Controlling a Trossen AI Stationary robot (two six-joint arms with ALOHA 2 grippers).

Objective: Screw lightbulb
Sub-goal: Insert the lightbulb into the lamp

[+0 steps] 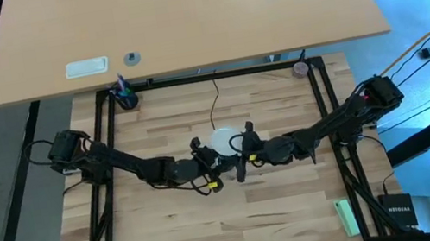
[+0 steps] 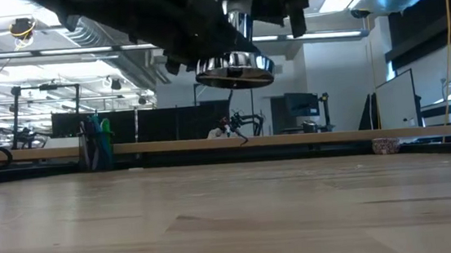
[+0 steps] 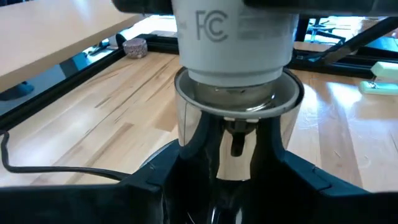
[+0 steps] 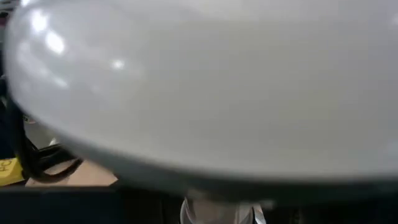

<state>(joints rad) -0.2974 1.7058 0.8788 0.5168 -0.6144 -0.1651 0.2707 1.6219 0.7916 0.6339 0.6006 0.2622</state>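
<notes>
Overhead first: both arms meet at the middle of the bench (image 1: pixel 172 233). The left gripper (image 1: pixel 205 168) and right gripper (image 1: pixel 246 157) flank the lightbulb (image 1: pixel 224 142), which shows only as a pale round patch between them. A thin black cord (image 1: pixel 216 103) runs from it toward the far edge. From this height I cannot tell how either gripper's fingers stand. A green block (image 1: pixel 348 216) lies near the right front corner.

Level with the bench top, the socket (image 2: pixel 234 68) hangs in the air as a shiny metal disc, clear of the wood. The arms above it are dark and cut off by the frame, so the bulb cannot be made out.

Past the left wrist, the dark fingers (image 3: pixel 186 168) are clamped on the socket's (image 3: pixel 239 102) chrome body, and the bulb's pale neck (image 3: pixel 233 37) sits in its mouth; the globe is cut off.

Past the right wrist, the bulb's frosted globe (image 4: pixel 205 87) fills nearly everything, blurred and very close. That gripper's fingers are hidden.
</notes>
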